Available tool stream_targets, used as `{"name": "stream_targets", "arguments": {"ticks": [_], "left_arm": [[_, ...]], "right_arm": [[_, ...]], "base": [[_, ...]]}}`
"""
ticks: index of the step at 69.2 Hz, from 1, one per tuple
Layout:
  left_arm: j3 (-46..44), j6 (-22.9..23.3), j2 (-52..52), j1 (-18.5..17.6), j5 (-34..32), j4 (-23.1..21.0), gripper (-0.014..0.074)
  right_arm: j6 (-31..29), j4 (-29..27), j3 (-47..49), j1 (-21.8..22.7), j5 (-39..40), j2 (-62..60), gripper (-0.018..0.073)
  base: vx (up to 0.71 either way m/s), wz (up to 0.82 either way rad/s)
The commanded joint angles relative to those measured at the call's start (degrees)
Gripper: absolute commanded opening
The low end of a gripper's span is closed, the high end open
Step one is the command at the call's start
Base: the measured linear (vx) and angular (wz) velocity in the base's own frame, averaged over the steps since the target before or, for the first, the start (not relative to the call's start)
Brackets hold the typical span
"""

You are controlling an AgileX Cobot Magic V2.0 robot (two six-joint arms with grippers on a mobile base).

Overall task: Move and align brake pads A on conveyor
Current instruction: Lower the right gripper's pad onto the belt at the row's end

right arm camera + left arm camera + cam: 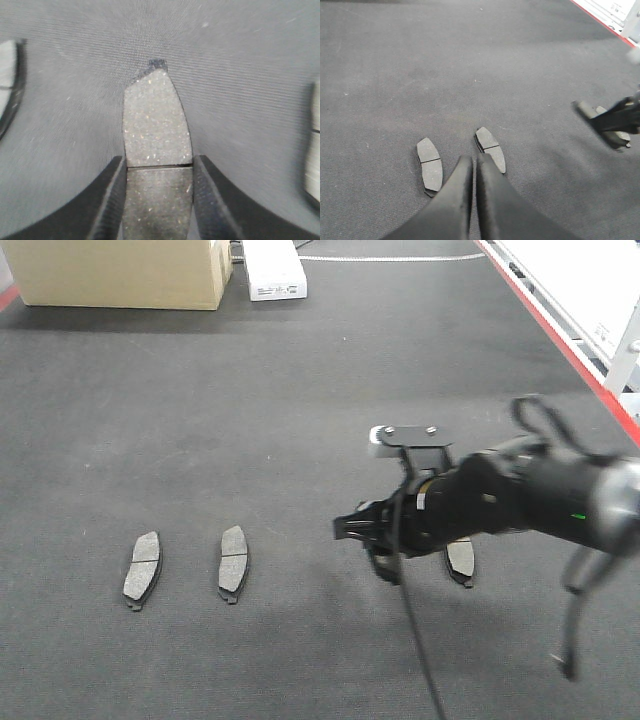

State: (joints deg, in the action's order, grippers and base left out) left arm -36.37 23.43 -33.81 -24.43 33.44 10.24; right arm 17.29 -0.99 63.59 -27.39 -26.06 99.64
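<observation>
**Right pincer clamps a brake pad above the belt**

The wide dark charcoal felt-like conveyor belt (pixel 250 390) with its red edge strip (pixel 560 340) along the right side carries the small curved grey-brown brake pads with black backing plates. Two of them, a left pad (pixel 142 568) and its neighbour (pixel 233 562), lie face up side by side toward the near left part of the belt, apart from each other and roughly parallel. A third pad (pixel 461 558) lies nearer the right edge, partly hidden behind the black right arm.

The right pincer (pixel 158 172) moves low above the belt between these groups; its two black fingers (pixel 112 195) press against both long sides of a fourth pad (pixel 157 130), gritty face up, centre groove level with the fingertips. Pads show at both side edges of that wrist view.

The left pincer (pixel 474 161) hovers short of the two left pads with its fingers pressed together, holding nothing.

At the far left corner stand a tan cardboard box (pixel 120 270) and a white carton (pixel 272 268).
</observation>
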Motion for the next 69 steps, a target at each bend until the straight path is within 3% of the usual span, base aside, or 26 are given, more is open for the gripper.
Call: {"name": "stream_targets", "arguments": {"ticks": [1, 19, 38, 48, 69], "left_arm": [[-1.4, 0.1, -0.1, -0.2, -3.9, 0.4, -0.0008], [-1.4, 0.1, -0.1, -0.2, -3.9, 0.4, -0.0006], [-1.4, 0.1, -0.1, -0.2, -3.7, 0.4, -0.0006], [-1.4, 0.1, -0.1, -0.2, -3.2, 0.4, -0.0006], [-1.4, 0.1, -0.1, -0.2, 0.8, 0.4, -0.0006]], "right_arm": [[-0.2, -2.0, 4.2, 0.1, 2.7, 1.4, 0.0096], [0.2, -8.3, 7.0, 0.1, 3.5, 8.8, 0.0097], [0.2, -11.4, 7.0, 0.1, 6.7, 10.4, 0.0129], [0.2, -11.2, 7.0, 0.1, 6.2, 10.4, 0.0193], [0.2, -11.2, 7.0, 0.1, 5.7, 10.4, 0.0422]], "base": [[0.0, 0.0], [0.0, 0.0], [0.0, 0.0], [0.0, 0.0], [0.0, 0.0]]}}
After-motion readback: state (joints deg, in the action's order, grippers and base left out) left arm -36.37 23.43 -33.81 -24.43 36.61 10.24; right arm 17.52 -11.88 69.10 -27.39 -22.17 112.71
